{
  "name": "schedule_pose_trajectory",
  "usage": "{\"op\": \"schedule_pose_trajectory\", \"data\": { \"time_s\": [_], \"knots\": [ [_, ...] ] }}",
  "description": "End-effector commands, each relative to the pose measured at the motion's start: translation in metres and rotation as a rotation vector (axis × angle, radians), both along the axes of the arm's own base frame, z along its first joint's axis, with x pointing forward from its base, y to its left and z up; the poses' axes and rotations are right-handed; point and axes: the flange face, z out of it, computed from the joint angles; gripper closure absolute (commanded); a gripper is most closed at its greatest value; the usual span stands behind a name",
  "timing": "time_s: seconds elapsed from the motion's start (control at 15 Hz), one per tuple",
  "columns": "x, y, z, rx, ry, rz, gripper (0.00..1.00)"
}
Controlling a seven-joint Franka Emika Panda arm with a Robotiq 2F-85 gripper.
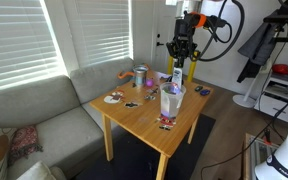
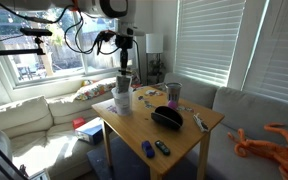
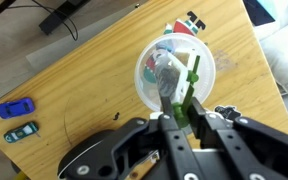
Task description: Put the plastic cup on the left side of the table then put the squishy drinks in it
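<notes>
Just under claw's (image 3: pixel 184 106) green item (image 3: pixel 192 80): plastic cup (image 3: pixel 144 76).

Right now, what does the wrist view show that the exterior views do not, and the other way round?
Wrist view only: the inside of the plastic cup, with small items already in it, and a green item pinched in the gripper. Exterior views only: the silvery mug, the window blinds and the legs of the table. Shared: the cup, the table's top and the blue toy car.
</notes>
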Motion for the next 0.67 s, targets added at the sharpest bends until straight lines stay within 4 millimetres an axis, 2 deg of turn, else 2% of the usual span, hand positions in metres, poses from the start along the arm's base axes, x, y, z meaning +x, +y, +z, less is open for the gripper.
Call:
{"op": "schedule_pose_trajectory", "data": {
  "time_s": [0.0,0.47,0.53,0.6],
  "knots": [
    [-0.006,0.001,0.002,-0.008,-0.016,0.019,0.48],
    [-0.009,-0.003,0.015,0.004,-0.042,0.01,0.0],
    [-0.01,-0.003,0.017,0.006,-0.049,0.007,0.0],
    [-0.004,-0.001,0.008,0.0,-0.018,0.0,0.12]
  ]
}}
